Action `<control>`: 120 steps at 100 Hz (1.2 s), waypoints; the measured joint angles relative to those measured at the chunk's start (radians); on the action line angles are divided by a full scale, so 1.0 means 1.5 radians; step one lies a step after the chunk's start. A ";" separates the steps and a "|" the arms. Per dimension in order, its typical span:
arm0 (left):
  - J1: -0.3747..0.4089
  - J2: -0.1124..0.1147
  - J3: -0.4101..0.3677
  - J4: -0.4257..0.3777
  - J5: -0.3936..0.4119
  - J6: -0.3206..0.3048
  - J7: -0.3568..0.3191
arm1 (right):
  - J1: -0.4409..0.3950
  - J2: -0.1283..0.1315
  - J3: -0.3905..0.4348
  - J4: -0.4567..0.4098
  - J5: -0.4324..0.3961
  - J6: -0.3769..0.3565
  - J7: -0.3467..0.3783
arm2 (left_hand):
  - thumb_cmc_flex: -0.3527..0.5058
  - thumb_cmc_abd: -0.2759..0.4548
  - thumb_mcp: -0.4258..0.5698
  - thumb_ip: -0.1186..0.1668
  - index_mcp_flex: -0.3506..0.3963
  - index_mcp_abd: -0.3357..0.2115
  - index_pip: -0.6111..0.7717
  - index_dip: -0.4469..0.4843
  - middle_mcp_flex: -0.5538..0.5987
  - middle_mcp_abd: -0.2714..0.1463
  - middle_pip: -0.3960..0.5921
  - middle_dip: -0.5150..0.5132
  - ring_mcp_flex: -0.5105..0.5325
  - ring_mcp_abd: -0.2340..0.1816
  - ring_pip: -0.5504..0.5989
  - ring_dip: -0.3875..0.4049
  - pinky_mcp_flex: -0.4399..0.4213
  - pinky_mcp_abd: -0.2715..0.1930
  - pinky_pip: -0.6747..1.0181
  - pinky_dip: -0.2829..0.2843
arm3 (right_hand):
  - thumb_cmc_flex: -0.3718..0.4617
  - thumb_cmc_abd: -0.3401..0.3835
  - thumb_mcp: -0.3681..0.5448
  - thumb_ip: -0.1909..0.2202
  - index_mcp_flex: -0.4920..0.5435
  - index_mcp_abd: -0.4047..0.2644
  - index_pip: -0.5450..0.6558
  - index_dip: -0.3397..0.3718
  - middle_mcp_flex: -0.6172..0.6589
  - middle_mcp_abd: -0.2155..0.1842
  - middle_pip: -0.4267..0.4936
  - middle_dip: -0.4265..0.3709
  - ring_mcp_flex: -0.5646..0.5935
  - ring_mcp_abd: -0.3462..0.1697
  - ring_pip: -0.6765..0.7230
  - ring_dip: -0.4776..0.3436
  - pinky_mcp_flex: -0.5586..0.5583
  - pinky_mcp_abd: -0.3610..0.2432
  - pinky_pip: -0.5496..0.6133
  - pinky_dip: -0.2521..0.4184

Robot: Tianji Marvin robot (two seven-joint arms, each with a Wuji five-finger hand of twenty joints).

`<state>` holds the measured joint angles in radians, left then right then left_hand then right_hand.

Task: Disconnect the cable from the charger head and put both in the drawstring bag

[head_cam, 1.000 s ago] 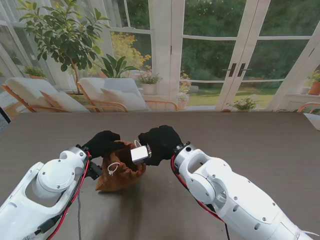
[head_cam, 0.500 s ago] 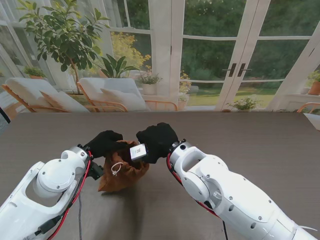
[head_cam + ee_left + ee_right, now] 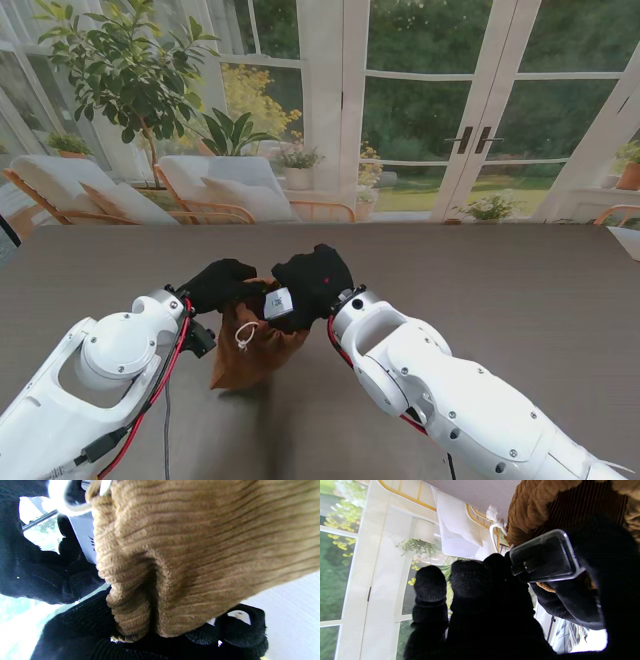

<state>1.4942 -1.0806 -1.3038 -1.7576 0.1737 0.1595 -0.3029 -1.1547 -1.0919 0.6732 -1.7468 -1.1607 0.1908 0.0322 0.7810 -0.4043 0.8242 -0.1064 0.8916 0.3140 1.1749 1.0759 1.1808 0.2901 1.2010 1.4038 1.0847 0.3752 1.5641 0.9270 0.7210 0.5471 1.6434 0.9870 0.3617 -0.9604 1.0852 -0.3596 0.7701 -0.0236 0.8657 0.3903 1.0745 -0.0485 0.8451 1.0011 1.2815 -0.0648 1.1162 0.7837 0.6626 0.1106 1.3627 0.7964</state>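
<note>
Stand view: left robot hand pinches the corduroy drawstring bag open so right robot hand, clamped on the charger head, can insert it.

Cable: not visible in any view.
Charger head: partly covered by the right hand.
Drawstring bag: mouth partly visible between both hands; cut off in the left wrist view.
Left hand: fingertips buried in cloth.
</note>
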 measured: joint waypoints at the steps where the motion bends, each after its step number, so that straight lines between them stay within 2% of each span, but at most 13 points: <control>1: 0.000 0.000 0.000 0.000 0.000 0.000 0.000 | 0.000 0.000 -0.001 0.000 -0.001 0.001 0.000 | 0.000 0.000 0.000 0.000 0.000 0.000 0.000 0.000 0.000 0.000 0.000 0.000 0.000 0.000 0.000 0.000 0.000 0.000 0.000 0.000 | 0.000 0.000 0.000 0.000 0.000 0.000 0.000 0.000 0.000 0.000 0.000 0.001 0.000 0.000 0.000 0.000 0.000 0.000 0.000 0.000; 22: -0.004 0.000 0.005 0.002 -0.007 -0.001 0.000 | 0.000 0.000 -0.006 0.000 -0.015 0.011 -0.003 | 0.000 0.000 0.000 0.000 0.000 0.000 0.000 0.000 0.000 0.000 0.000 0.000 0.000 0.000 0.000 0.000 0.000 0.000 0.000 0.000 | 0.000 0.000 0.000 0.000 0.000 0.000 0.000 0.000 0.000 0.000 0.000 0.004 0.000 0.000 0.010 0.001 0.000 0.000 0.000 0.000; 28: -0.005 0.000 0.007 0.003 -0.012 -0.002 0.003 | -0.002 0.000 -0.005 0.000 -0.015 0.010 -0.010 | 0.000 0.000 0.000 0.000 0.000 0.000 0.000 0.000 0.000 0.000 0.000 0.000 0.000 0.000 0.000 0.000 0.000 0.000 0.000 0.000 | -0.001 0.000 0.000 0.000 0.000 0.000 0.000 0.000 0.000 0.000 -0.008 -0.013 0.000 0.000 0.010 0.001 0.000 0.000 0.000 0.000; 34: -0.008 -0.001 0.010 0.006 -0.019 -0.002 0.007 | -0.003 0.000 -0.004 0.000 -0.016 0.009 -0.016 | 0.000 0.000 0.000 0.000 0.000 0.000 0.000 0.000 0.000 0.000 0.000 0.000 0.000 0.000 0.000 0.000 0.000 0.000 0.000 0.000 | -0.024 0.000 -0.001 0.003 0.000 0.000 0.034 0.005 0.000 0.000 -0.008 -0.032 0.000 0.000 0.010 0.001 0.000 0.000 0.000 0.000; 44: -0.012 -0.002 0.015 0.010 -0.023 -0.006 0.011 | -0.007 0.000 -0.003 0.000 -0.016 0.009 -0.026 | 0.000 0.000 0.000 0.000 0.000 0.000 0.000 0.000 0.000 0.000 0.000 0.000 0.000 0.000 0.000 0.000 0.000 0.000 0.000 0.000 | -0.041 0.002 -0.001 0.035 0.000 0.000 0.041 0.031 -0.001 0.000 -0.008 -0.041 0.000 0.000 0.010 0.001 0.000 0.000 0.000 0.000; 48: -0.013 -0.003 0.016 0.012 -0.025 -0.007 0.013 | -0.008 0.000 -0.002 0.000 -0.017 0.009 -0.028 | 0.000 0.000 0.000 0.000 0.000 0.000 0.000 0.000 0.000 0.000 0.000 0.000 0.000 0.000 0.000 0.000 0.000 0.000 0.000 0.000 | -0.041 0.002 -0.001 0.036 0.000 0.000 0.041 0.033 -0.001 0.001 -0.008 -0.041 0.000 0.000 0.010 0.001 0.000 0.000 0.000 0.000; 51: -0.014 -0.003 0.017 0.013 -0.028 -0.008 0.014 | -0.009 0.000 -0.002 0.000 -0.017 0.009 -0.030 | 0.000 0.000 0.000 0.000 0.000 0.000 0.000 0.000 0.000 0.000 0.000 0.000 0.000 0.000 0.000 0.000 0.000 0.000 0.000 0.000 | -0.047 0.003 -0.001 0.050 0.000 0.001 0.041 0.042 -0.002 0.002 -0.008 -0.041 0.000 0.000 0.010 0.001 0.000 0.000 0.000 0.000; 62: -0.015 -0.005 0.018 0.013 -0.033 -0.008 0.015 | -0.011 0.000 -0.002 0.000 -0.018 0.011 -0.032 | 0.000 0.000 0.000 0.000 0.000 0.000 0.000 0.000 0.000 0.000 0.000 0.000 0.000 0.000 0.000 0.000 0.000 0.000 0.000 0.000 | -0.074 0.030 -0.002 0.103 -0.011 0.007 0.041 0.115 -0.011 0.007 -0.006 -0.047 0.000 0.000 0.010 0.001 0.001 0.000 0.000 0.000; 77: -0.016 -0.006 0.019 0.015 -0.042 -0.009 0.014 | -0.015 0.000 -0.001 0.000 -0.016 0.013 -0.036 | 0.000 0.007 -0.001 0.000 0.000 0.000 0.000 0.002 0.000 0.000 0.000 0.000 0.000 0.000 0.000 0.000 0.000 0.000 0.000 0.000 | -0.075 0.040 -0.015 0.122 -0.027 0.012 0.043 0.153 -0.035 0.013 -0.008 -0.048 -0.008 0.000 0.010 0.001 0.001 0.000 0.000 0.000; 98: -0.019 -0.005 0.020 0.017 -0.044 -0.015 0.006 | -0.021 -0.001 0.004 0.000 -0.012 0.015 -0.038 | 0.000 0.007 -0.002 0.000 0.000 0.000 0.000 0.007 0.000 0.000 0.000 0.000 0.000 0.000 0.000 0.000 0.000 0.000 0.000 0.000 | -0.072 0.080 -0.017 0.123 -0.105 0.011 0.050 0.156 -0.086 0.021 -0.018 -0.057 -0.032 0.001 0.015 0.001 0.001 0.000 0.000 0.000; 102: -0.019 -0.005 0.020 0.018 -0.044 -0.016 0.009 | -0.022 -0.001 0.005 0.000 -0.011 0.015 -0.037 | 0.000 0.007 -0.002 0.000 0.000 0.000 0.000 0.007 0.000 0.000 0.000 0.000 0.000 0.000 0.000 0.000 0.000 0.000 0.000 0.000 | -0.068 0.081 -0.015 0.125 -0.113 0.010 0.043 0.152 -0.087 0.021 -0.018 -0.057 -0.037 0.002 0.016 0.001 0.001 0.000 0.000 0.000; 105: -0.019 -0.006 0.020 0.018 -0.045 -0.016 0.010 | -0.022 -0.001 0.006 0.000 -0.011 0.015 -0.036 | 0.000 0.007 -0.002 0.000 0.000 0.000 0.000 0.007 0.000 0.000 0.000 0.000 0.000 0.000 0.000 0.000 0.000 0.000 0.000 0.000 | -0.068 0.087 -0.024 0.138 -0.118 0.010 0.043 0.151 -0.093 0.021 -0.017 -0.057 -0.045 0.002 0.016 0.001 0.001 0.000 0.000 0.000; 120: -0.019 -0.006 0.021 0.018 -0.047 -0.016 0.013 | -0.023 -0.001 0.011 -0.001 -0.011 0.014 -0.036 | 0.000 0.007 -0.002 0.000 0.000 0.000 0.000 0.007 0.000 0.000 0.000 0.000 0.000 0.000 0.000 0.000 0.000 0.000 0.000 0.000 | -0.069 0.096 -0.032 0.137 -0.125 0.012 0.029 0.135 -0.102 0.025 -0.017 -0.064 -0.049 0.002 0.016 0.001 0.001 0.000 0.000 0.000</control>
<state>1.4654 -1.0899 -1.2722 -1.7310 0.1025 0.1356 -0.2828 -1.1896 -1.0932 0.6893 -1.7477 -1.1764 0.2125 -0.0213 0.7810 -0.3935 0.8217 -0.1066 0.8915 0.3140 1.1746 1.0872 1.1808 0.2901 1.2010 1.4038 1.0847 0.3751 1.5641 0.9270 0.7210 0.5471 1.6434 0.9870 0.2575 -0.8165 1.0374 -0.1535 0.5828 -0.0053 0.9087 0.5935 0.9209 -0.0107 0.8199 0.9056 1.2088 -0.0612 1.1408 0.7850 0.6636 0.1106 1.3627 0.7965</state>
